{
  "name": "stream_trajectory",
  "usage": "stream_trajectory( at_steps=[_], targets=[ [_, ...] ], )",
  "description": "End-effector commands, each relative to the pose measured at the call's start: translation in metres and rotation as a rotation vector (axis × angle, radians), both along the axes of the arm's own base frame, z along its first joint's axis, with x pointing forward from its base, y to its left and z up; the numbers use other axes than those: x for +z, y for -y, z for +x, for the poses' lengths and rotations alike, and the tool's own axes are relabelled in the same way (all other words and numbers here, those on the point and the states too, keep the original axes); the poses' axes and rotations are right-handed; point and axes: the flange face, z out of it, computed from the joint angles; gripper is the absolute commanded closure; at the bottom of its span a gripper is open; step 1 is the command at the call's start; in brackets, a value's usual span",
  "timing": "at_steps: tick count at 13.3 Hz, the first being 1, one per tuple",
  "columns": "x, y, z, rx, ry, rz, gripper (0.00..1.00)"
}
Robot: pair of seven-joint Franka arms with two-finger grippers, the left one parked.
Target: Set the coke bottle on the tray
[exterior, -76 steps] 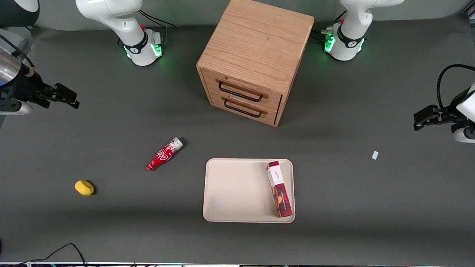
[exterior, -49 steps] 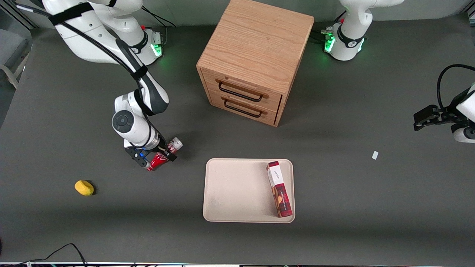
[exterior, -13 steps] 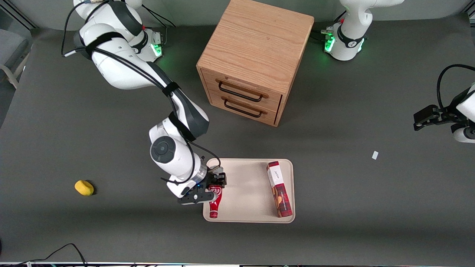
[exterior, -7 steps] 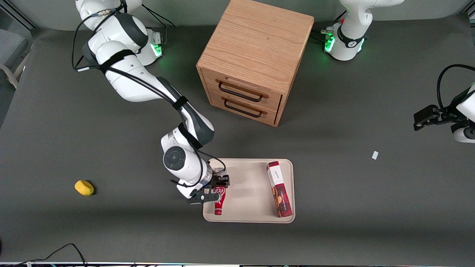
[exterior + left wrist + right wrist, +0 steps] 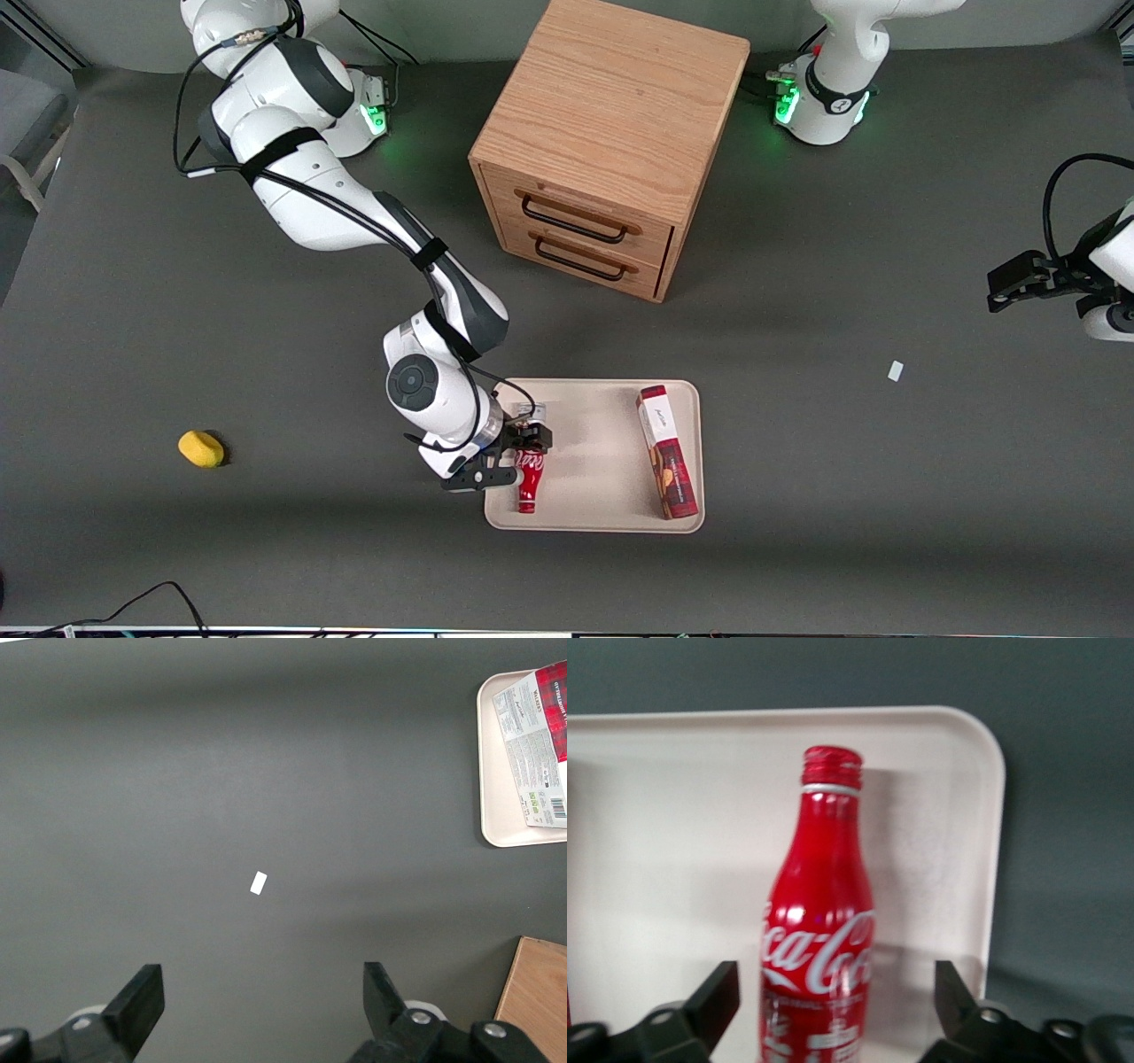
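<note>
Coke bottle (image 5: 529, 479) lying on tray (image 5: 585, 461), cap toward front camera, at tray's working-arm end. Gripper (image 5: 512, 455) over bottle base, fingers (image 5: 713, 1001) spread wide, clear of bottle. Plaid box (image 5: 667, 452) on tray's parked-arm end.

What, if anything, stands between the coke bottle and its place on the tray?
Nothing visible does. The coke bottle already lies on the tray, between the fingers of the open gripper. The red plaid box lies apart on the tray, toward the parked arm's end.
</note>
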Motion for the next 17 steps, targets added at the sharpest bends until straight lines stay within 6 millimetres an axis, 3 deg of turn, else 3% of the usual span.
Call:
stream_trajectory(
  at_steps=[1, 4, 7, 11, 13, 15, 17],
  targets=[
    [0.038, 0.006, -0.005, 0.016, 0.024, -0.020, 0.00],
    [0.104, 0.056, -0.007, -0.006, -0.007, -0.088, 0.00],
    [0.180, 0.129, -0.011, -0.049, -0.044, -0.192, 0.00],
    [0.240, 0.232, -0.021, -0.069, -0.100, -0.270, 0.00],
    [0.270, 0.271, -0.035, -0.067, -0.087, -0.257, 0.00],
    [0.290, 0.297, -0.058, -0.095, -0.090, -0.250, 0.00],
    [0.311, 0.307, -0.087, -0.104, -0.107, -0.258, 0.00]
  ],
)
